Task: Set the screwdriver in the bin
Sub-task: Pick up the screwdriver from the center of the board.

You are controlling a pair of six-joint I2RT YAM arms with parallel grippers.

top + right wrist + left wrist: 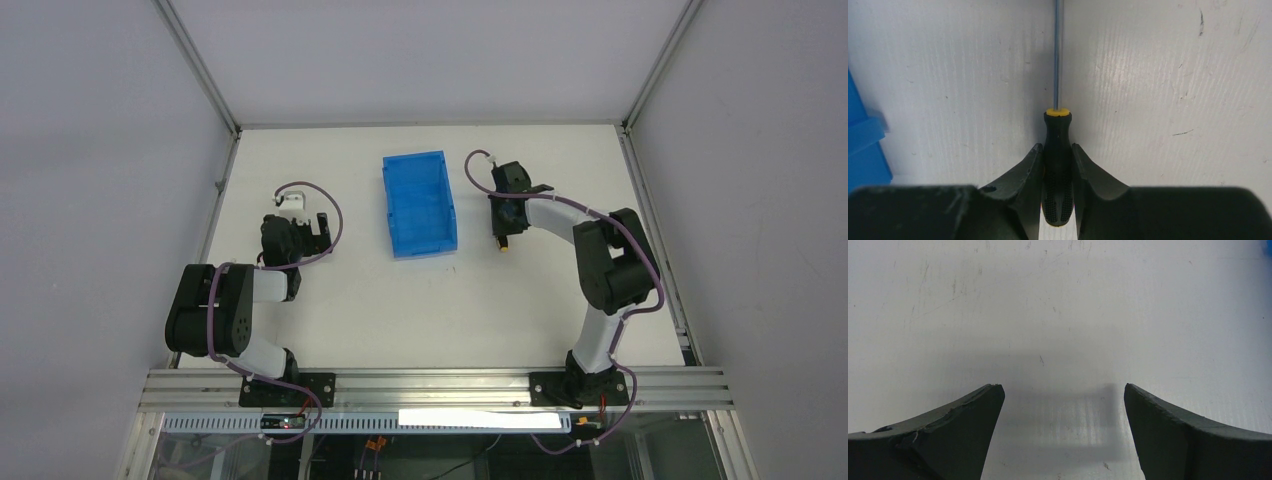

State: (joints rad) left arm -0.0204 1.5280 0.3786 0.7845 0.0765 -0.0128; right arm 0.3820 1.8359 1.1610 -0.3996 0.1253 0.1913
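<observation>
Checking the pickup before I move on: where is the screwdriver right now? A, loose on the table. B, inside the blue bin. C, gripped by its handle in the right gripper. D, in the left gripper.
C: the right gripper is closed on the black handle of the screwdriver, outside the bin.

The screwdriver [1058,140], with a black handle, yellow collar and thin metal shaft, is pinched by its handle between the right fingers [1025,175]. It is just right of the bin [420,203], a bright blue open-top box standing upright on the desk [330,290], toward the far edge.
</observation>
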